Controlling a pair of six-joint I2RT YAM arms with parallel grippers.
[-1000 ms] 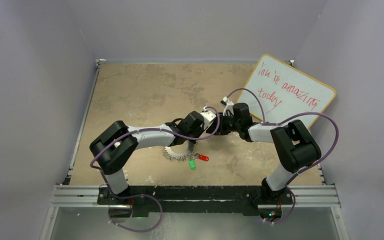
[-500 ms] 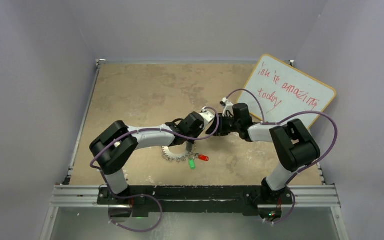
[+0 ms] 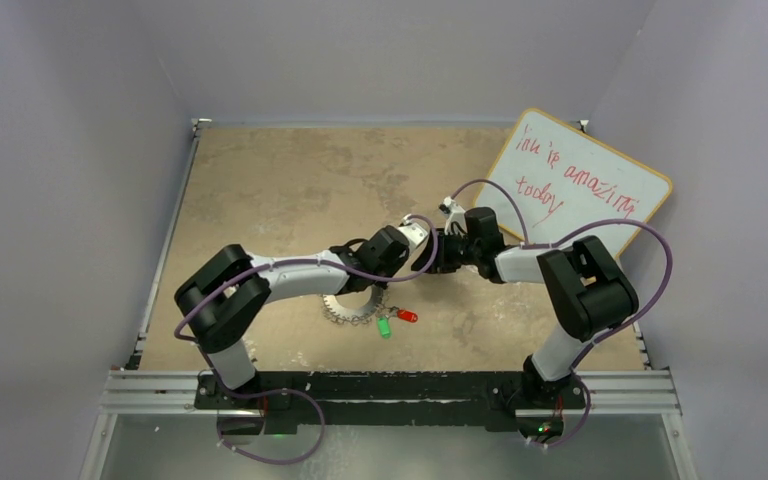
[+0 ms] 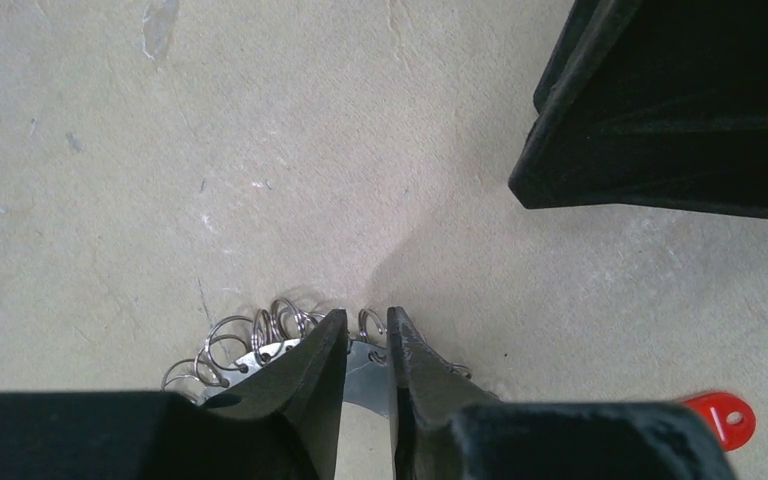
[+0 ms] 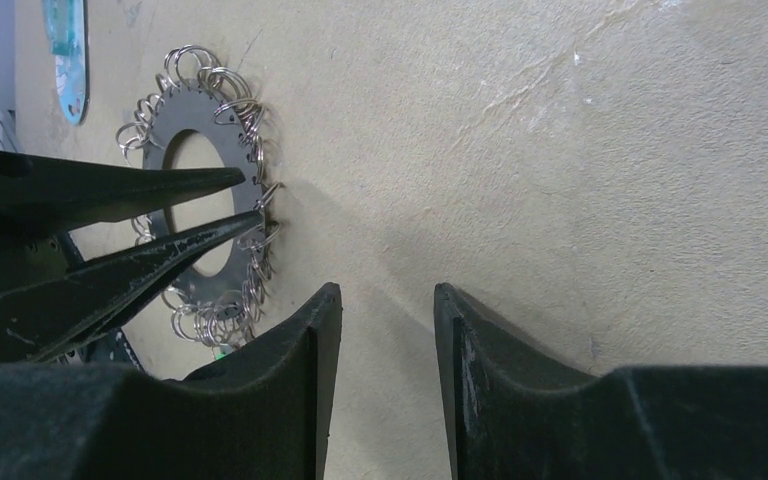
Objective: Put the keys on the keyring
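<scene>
Since the keyring [image 3: 348, 312] had slid slightly away from the keys [image 3: 406, 316], which lay unmoved just beside it on the surface [image 3: 290, 180], the left end effector [image 4: 367, 345], its fingers parted over the keyring's rim, was evidently dragging it. Near the keyring, the right end effector [image 5: 385, 295] hung open and empty, so threading seemed not yet begun.

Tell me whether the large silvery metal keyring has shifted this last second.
Yes, slightly: the keyring has slid left in the top view, away from the small green-headed silver key, which stayed put.
</scene>
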